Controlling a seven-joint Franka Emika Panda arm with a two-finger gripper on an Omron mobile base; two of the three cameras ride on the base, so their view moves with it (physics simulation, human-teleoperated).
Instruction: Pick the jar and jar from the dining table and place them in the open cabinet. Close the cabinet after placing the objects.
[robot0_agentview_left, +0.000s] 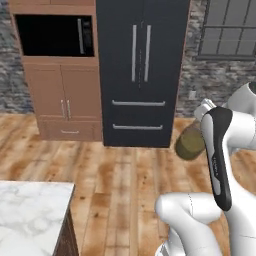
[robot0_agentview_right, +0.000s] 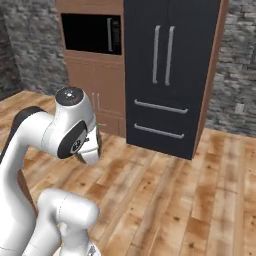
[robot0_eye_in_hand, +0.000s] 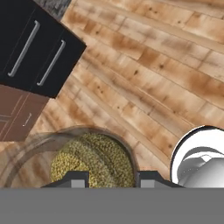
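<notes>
A clear glass jar with olive-green filling sits between my finger tips in the hand view, high over the wooden floor. My gripper is shut on it. In the left base view the same jar shows beside my raised forearm, in the air in front of the fridge. A corner of the white marble dining table lies at the lower left, well away from the jar. The other jar and the open cabinet are out of view.
A tall black fridge stands straight ahead, with a microwave over a brown wooden floor cupboard to its left. Open wooden floor lies between me and them. A window sits in the stone wall at the right.
</notes>
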